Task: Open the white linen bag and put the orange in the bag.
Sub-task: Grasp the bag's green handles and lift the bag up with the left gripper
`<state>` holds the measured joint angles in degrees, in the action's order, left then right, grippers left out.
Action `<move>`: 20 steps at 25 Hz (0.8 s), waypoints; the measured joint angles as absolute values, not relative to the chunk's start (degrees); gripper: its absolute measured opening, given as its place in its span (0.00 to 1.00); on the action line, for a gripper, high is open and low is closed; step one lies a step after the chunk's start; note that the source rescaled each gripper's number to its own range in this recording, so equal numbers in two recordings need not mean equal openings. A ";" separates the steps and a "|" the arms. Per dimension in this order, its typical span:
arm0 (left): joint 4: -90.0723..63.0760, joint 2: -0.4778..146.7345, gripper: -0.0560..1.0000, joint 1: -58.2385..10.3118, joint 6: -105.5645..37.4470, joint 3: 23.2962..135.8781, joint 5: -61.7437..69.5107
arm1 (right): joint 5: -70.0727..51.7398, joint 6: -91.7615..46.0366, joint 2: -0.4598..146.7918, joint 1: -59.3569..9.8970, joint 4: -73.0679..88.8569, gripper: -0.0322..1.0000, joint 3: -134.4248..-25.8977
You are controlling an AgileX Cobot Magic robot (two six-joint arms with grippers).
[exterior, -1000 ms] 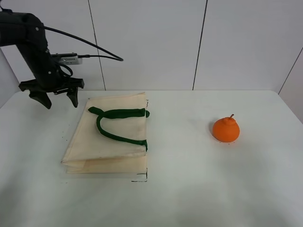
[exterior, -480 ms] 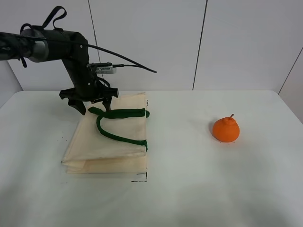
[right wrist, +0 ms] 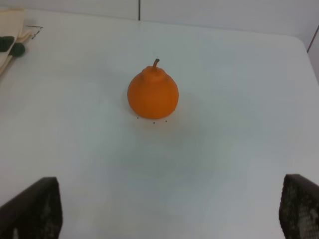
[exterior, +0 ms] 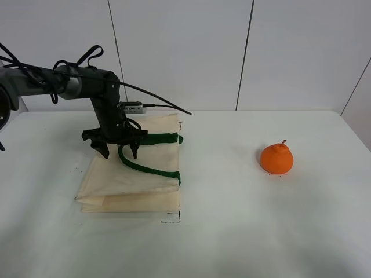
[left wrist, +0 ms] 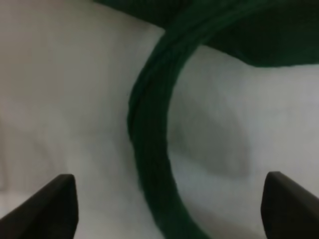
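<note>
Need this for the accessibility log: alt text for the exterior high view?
The left gripper, open, hangs over the green handle of a flat cream bag on a white table. An orange sits apart, to the right.

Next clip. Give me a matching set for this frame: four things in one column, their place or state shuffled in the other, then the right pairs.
Things
1. white linen bag
2. orange
3. green handle
4. left hand

Place or state
A. open, poised over the cloth
B. alone on the right side of the table
C. lying flat on the left side of the table
D. curved in a loop on top of the cloth

Pairs: 1-C, 2-B, 3-D, 4-A
</note>
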<state>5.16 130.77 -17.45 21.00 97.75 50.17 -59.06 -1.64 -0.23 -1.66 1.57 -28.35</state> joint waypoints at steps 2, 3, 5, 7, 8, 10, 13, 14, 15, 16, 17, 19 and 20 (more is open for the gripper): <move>5.20 131.61 0.99 -17.45 21.00 97.75 48.91 | -59.06 -1.64 -0.23 -1.66 1.57 1.00 -28.35; 5.20 131.94 0.99 -17.45 21.00 97.75 48.36 | -59.06 -1.64 -0.23 -1.66 1.57 1.00 -28.35; 5.20 132.48 0.97 -17.45 21.00 97.75 47.83 | -59.06 -1.64 -0.23 -1.66 1.57 1.00 -28.35; 5.14 132.94 0.96 -17.45 21.00 97.75 47.68 | -59.06 -1.64 -0.23 -1.66 1.57 1.00 -28.35; 5.09 133.08 0.96 -17.45 21.00 97.75 47.64 | -59.06 -1.64 -0.23 -1.66 1.57 1.00 -28.35; 5.00 133.36 0.95 -17.45 21.00 97.75 47.56 | -59.06 -1.64 -0.23 -1.66 1.57 1.00 -28.30; 4.41 133.60 0.80 -17.45 21.40 97.97 47.56 | -59.06 -1.64 -0.23 -1.66 1.57 1.00 -28.30; 4.34 133.63 0.69 -17.49 21.48 97.97 47.50 | -59.06 -1.64 -0.23 -1.66 1.57 1.00 -28.30; 4.34 133.66 0.55 -17.51 21.53 97.97 47.58 | -59.06 -1.64 -0.23 -1.66 1.57 1.00 -28.30; 4.65 133.66 0.43 -17.51 21.54 97.97 47.76 | -59.06 -1.64 -0.23 -1.66 1.57 1.00 -28.30; 4.91 133.66 0.27 -17.51 21.67 97.97 48.15 | -59.06 -1.64 -0.23 -1.66 1.57 1.00 -28.30; 5.17 133.61 0.10 -17.46 21.89 97.97 48.63 | -59.06 -1.64 -0.23 -1.66 1.57 1.00 -28.30; 5.25 133.39 0.07 -17.46 21.94 97.97 48.94 | -59.06 -1.64 -0.23 -1.66 1.57 1.00 -28.30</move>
<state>5.25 133.39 -17.46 21.94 97.97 48.94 -59.06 -1.64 -0.23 -1.66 1.57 -28.30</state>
